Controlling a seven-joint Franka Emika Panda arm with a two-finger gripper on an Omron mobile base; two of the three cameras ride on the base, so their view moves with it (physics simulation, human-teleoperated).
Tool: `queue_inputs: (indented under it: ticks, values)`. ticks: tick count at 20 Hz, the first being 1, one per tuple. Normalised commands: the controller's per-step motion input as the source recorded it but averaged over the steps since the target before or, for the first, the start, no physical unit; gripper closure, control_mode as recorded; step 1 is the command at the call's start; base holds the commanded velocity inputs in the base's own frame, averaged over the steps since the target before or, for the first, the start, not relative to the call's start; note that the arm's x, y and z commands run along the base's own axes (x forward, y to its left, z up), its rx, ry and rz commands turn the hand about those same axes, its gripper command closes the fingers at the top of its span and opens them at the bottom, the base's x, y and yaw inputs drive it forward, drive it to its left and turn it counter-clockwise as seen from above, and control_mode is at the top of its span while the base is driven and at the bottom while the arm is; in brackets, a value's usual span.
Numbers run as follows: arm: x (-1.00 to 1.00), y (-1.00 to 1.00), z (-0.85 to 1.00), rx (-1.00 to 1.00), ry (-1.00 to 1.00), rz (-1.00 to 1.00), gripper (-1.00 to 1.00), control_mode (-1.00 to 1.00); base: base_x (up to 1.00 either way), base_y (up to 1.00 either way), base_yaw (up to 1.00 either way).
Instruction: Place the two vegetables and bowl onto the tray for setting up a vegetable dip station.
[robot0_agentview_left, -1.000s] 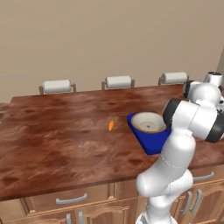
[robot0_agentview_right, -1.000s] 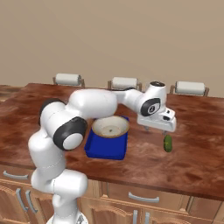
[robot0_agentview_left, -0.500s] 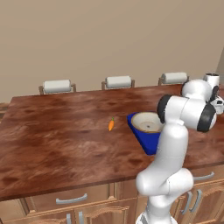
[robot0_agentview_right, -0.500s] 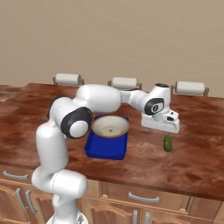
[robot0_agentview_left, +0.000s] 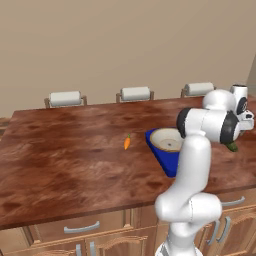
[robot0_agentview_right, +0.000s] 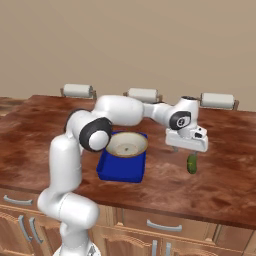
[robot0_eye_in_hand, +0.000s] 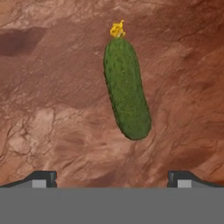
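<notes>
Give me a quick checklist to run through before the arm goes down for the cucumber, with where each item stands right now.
1. Gripper open: ok, the fingertips stand wide apart.
2. Gripper over the cucumber: ok, it lies on the counter between and ahead of the tips.
3. Jaws square across the cucumber: not ok, it lies slightly tilted in the hand view.
4. Bowl on the tray: ok.
5. Room left on the tray for the vegetables: cannot tell.
6. Carrot on the tray: not ok, it lies on the counter beside it.

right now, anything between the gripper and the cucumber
Nothing: in the hand view bare wooden counter separates the open gripper from the cucumber.
</notes>
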Motion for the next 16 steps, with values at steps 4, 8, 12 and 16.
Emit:
queue_inputs:
  ticks: [4,8,12,16]
  values:
    - [0.2,-0.11,-0.1,0.02,0.0,0.0,-1.0,-1.0,0.0,0.0,0.0]
    - [0.16,-0.15,-0.07,0.01,0.0,0.0,-1.0,-1.0,0.0,0.0,0.0]
    - [0.1,-0.17,-0.12,0.02,0.0,0.0,-1.0,-1.0,0.0,0.0,0.0]
    - [0.11,-0.09,-0.09,0.0,0.01,0.0,-1.0,-1.0,0.0,0.0,0.0]
